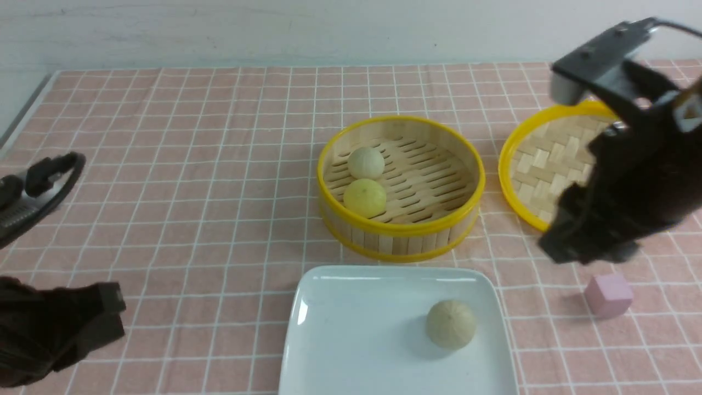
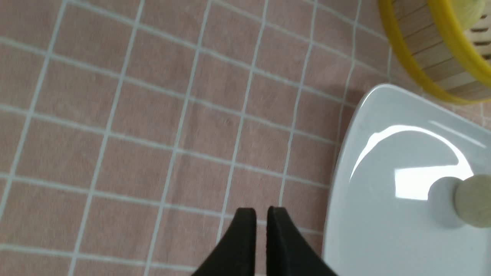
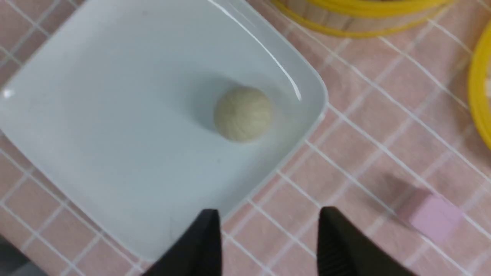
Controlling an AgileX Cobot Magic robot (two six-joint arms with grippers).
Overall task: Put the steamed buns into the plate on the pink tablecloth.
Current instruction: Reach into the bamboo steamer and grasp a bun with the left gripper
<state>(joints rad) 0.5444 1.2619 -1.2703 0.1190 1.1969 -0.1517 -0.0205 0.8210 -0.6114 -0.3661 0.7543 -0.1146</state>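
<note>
**Figure: Two claws over the pink tablecloth, one bun plated and two in the steamer**

Right claw [image 3: 269, 212]: its two black fingers stand wide apart with nothing between them. The front view shows it hanging above the pink tablecloth [image 1: 192, 164], in front of the woven lid [image 1: 543, 159]. The pink cube [image 1: 609, 295] lies just below it, on the robot's side. The white plate [image 1: 356, 329] lies to this claw's left. A beige steamed bun [image 1: 451, 323] sits on the plate, in the half nearer the claw and clear of the rim.

Left claw [image 2: 261, 211]: its fingers are drawn together with only a thin slit between them, and they grip nothing. It hangs over bare cloth. The plate is to its right. The bamboo steamer [image 1: 400, 230] is also to its right and farther forward.

Remaining buns: a yellow bun [image 1: 364, 197] and a pale bun [image 1: 366, 162] sit touching each other inside the steamer. They are left of its centre, well apart from both claws.

Differences between views:
- Only the front view shows both buns in the steamer and the whole spread of lid, steamer and plate.
- The left wrist view catches just a sliver of the yellow bun over the steamer's yellow rim, and the plated bun at the frame's edge.
- The right wrist view alone makes the gap between the right fingers plain. It also shows the plated bun's round top.
- The cube appears in the front and right wrist views, but not in the left wrist view.
</note>
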